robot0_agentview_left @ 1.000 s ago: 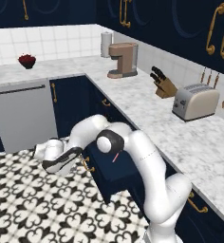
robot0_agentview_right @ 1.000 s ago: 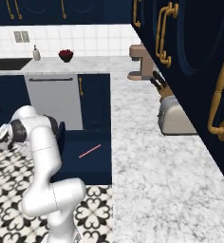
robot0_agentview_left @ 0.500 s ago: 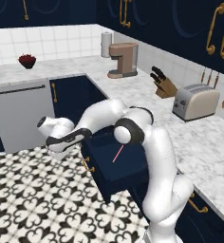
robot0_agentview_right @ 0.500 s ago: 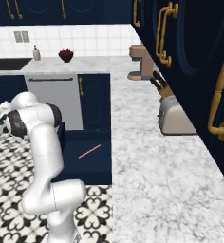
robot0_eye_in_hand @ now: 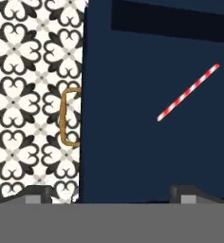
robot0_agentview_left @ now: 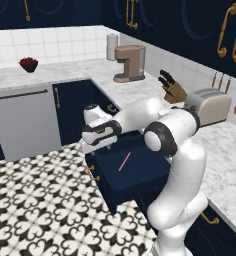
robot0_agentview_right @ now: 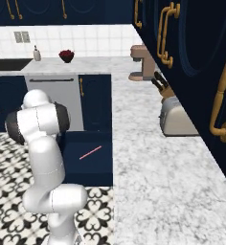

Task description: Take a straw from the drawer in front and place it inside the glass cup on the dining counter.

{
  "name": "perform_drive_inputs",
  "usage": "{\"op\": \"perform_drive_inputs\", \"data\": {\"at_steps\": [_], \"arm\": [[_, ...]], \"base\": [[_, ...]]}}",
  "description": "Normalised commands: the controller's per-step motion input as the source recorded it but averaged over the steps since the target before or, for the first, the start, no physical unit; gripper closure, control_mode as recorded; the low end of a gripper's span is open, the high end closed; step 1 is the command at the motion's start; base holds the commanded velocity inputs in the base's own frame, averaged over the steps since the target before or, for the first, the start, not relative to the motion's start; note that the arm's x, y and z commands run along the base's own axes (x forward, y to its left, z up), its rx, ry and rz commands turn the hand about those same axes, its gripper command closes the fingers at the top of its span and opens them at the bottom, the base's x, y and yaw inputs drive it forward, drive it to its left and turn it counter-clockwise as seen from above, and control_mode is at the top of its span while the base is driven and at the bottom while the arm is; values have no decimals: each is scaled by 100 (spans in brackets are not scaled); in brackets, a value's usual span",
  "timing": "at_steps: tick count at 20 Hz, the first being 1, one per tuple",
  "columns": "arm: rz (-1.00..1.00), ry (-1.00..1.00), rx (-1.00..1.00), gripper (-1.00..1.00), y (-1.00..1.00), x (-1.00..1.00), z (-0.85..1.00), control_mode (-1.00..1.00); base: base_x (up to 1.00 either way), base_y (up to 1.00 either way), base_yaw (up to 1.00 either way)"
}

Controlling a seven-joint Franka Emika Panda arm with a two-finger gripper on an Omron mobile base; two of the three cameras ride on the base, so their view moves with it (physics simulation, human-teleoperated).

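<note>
The drawer (robot0_agentview_left: 132, 172) stands pulled out from the cabinets over the floor (robot0_agentview_left: 35, 210), and the straw (robot0_agentview_left: 124, 162) lies flat inside it, slanted, apart from the walls. The hand (robot0_agentview_left: 97, 145) hangs above the drawer's left front corner, beside its handle (robot0_eye_in_hand: 69, 117). On the counter (robot0_agentview_left: 225, 150) behind the drawer stand a toaster (robot0_agentview_left: 208, 106), a knife block (robot0_agentview_left: 171, 88) beyond it, and a coffee machine (robot0_agentview_left: 130, 63) further along. A bowl (robot0_agentview_left: 28, 64) sits on the far counter, above the dishwasher (robot0_agentview_left: 22, 120).
</note>
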Motion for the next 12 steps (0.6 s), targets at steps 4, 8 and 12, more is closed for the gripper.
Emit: {"op": "perform_drive_inputs", "data": {"at_steps": [4, 8, 12], "arm": [[-9, 21, 31, -100, -83, 36, -4, -100], [-6, 21, 26, -100, -50, 47, -36, -100], [-2, 20, 18, -100, -13, 49, -57, -100]], "base": [[0, 0, 0], [0, 0, 0], [0, 0, 0]]}}
